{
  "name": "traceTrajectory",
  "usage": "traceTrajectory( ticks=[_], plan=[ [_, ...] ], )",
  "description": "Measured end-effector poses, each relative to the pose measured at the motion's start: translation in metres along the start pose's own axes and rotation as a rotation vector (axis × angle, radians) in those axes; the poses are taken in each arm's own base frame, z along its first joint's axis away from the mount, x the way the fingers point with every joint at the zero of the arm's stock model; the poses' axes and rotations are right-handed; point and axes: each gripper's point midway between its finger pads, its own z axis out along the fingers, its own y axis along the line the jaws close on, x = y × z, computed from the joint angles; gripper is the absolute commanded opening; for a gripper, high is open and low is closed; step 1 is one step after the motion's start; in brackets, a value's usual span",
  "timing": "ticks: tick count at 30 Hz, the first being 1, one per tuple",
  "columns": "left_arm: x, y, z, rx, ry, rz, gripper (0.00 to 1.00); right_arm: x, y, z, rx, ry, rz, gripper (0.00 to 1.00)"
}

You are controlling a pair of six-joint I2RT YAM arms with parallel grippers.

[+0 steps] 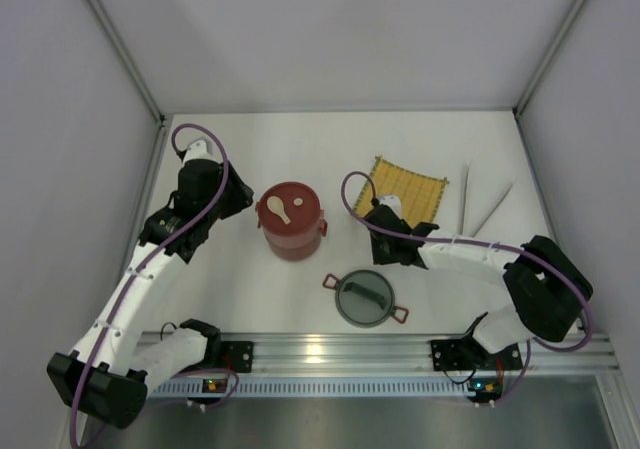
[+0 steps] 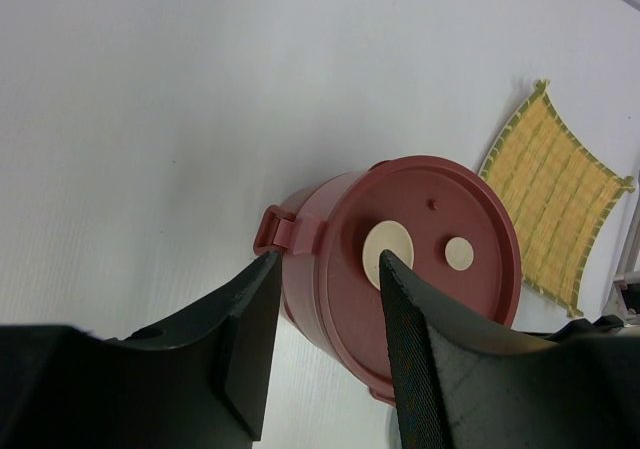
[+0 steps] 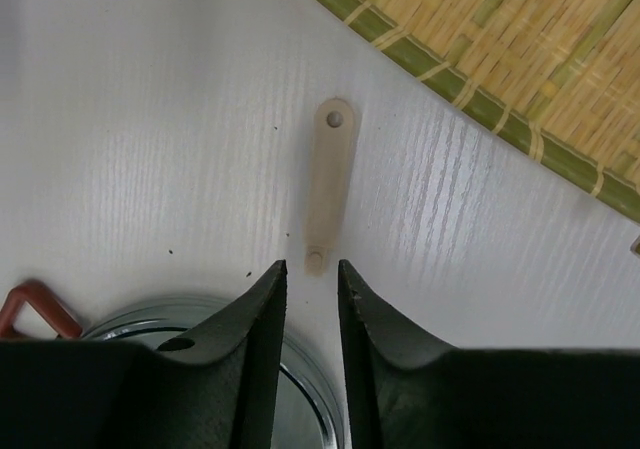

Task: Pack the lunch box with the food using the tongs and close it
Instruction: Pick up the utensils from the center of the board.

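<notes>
Your lunch box (image 1: pixel 290 245) stands left of centre on the table (image 1: pixel 250 159) with a flat red lid on, and a cream spoon-shaped piece (image 1: pixel 280 207) lies on that lid. Its grey domed lid sits apart, nearer you.

You see no loose food in any view, so the packing is probably done, though nothing shows what is inside. What seems left is putting the grey lid on the red box.

The tongs (image 1: pixel 492 209) lie free on the far right, beyond the yellow mat (image 1: pixel 410 189), arms spread in a V and pinching nothing.

Your left gripper (image 2: pixel 325 269) hovers by the red box, jaws apart and empty. Your right gripper (image 3: pixel 312 269), jaws narrowly parted, points at a cream strip (image 3: pixel 328 184) on the table between mat and grey lid.
</notes>
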Motion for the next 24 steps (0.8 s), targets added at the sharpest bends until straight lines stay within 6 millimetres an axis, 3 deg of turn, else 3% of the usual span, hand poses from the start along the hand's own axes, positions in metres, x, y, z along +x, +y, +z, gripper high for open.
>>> traceTrajectory(
  ticks=[3, 12, 24],
  plan=[
    [0.000, 0.000, 0.000, 0.000, 0.000, 0.000, 0.49, -0.002, 0.000, 0.002, 0.007, 0.000, -0.002, 0.33],
    [0.000, 0.000, 0.000, -0.001, 0.000, 0.001, 0.49, -0.027, 0.014, 0.015, 0.033, -0.022, -0.002, 0.33],
    [0.001, 0.001, 0.000, -0.003, 0.004, 0.002, 0.49, -0.026, 0.009, 0.018, 0.065, -0.020, -0.007, 0.33]
  ],
)
